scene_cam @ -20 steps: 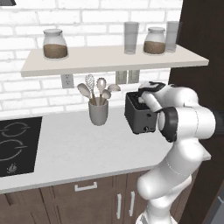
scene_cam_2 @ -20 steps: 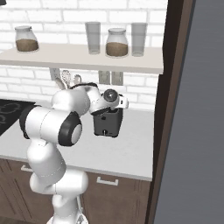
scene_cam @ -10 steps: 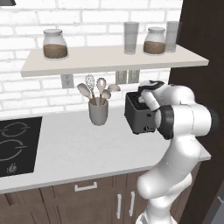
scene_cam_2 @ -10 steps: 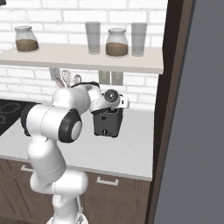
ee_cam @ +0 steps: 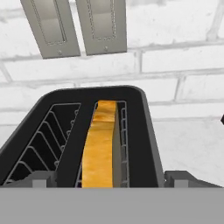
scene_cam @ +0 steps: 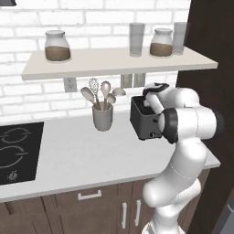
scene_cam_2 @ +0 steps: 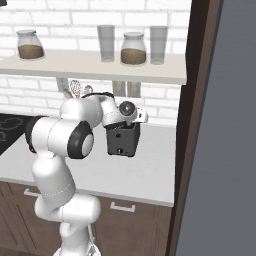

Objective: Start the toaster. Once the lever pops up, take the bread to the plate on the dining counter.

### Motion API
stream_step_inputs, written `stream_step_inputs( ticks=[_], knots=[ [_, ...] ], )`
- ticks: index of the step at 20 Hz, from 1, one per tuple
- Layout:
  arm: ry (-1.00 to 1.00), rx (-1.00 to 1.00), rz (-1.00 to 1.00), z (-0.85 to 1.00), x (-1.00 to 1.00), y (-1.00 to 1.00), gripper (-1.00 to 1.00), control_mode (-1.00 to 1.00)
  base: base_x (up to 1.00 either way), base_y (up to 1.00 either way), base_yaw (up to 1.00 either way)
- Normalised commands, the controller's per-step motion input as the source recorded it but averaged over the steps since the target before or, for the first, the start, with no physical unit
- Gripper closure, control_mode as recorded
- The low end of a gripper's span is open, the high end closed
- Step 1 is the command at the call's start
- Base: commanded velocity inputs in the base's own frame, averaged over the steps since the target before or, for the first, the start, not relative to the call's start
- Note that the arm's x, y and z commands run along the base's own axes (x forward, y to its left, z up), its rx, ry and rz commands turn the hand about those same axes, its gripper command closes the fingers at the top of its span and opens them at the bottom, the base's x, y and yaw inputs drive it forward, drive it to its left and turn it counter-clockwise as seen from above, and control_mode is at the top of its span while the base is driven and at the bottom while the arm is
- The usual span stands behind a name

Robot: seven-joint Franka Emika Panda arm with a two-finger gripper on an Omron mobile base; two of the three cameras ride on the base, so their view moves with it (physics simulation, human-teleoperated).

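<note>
The bread (ee_cam: pixel 101 148) is sitting in 1 of the 2 slots of the toaster (ee_cam: pixel 83 135), right under the gripper (scene_cam: pixel 147 101). The gripper is hanging wide open and holding nothing. Lifting the bread out and carrying it to the plate is, I think, all still waiting.

The toaster (ee_cam: pixel 144 127) and the bread (ee_cam: pixel 99 148) are cut off at the bottom edge.
</note>
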Motion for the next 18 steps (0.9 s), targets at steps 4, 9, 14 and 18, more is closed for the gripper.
stream_step_inputs(
  ticks=[4, 9, 14, 18],
  knots=[
    [0.0, 0.0, 0.0, -0.36, 0.01, 0.09, -1.0, -1.0, 0.0, 0.0, 0.0],
    [0.0, 0.0, 0.0, -0.34, 0.0, 0.16, -1.0, -1.0, 0.0, 0.0, 0.0],
    [0.0, 0.0, 0.0, -0.28, 0.0, 0.24, -1.0, -1.0, 0.0, 0.0, 0.0],
    [-0.01, 0.0, 0.0, -0.18, 0.0, 0.16, 1.0, -1.0, 0.0, 0.0, 0.0]
  ],
)
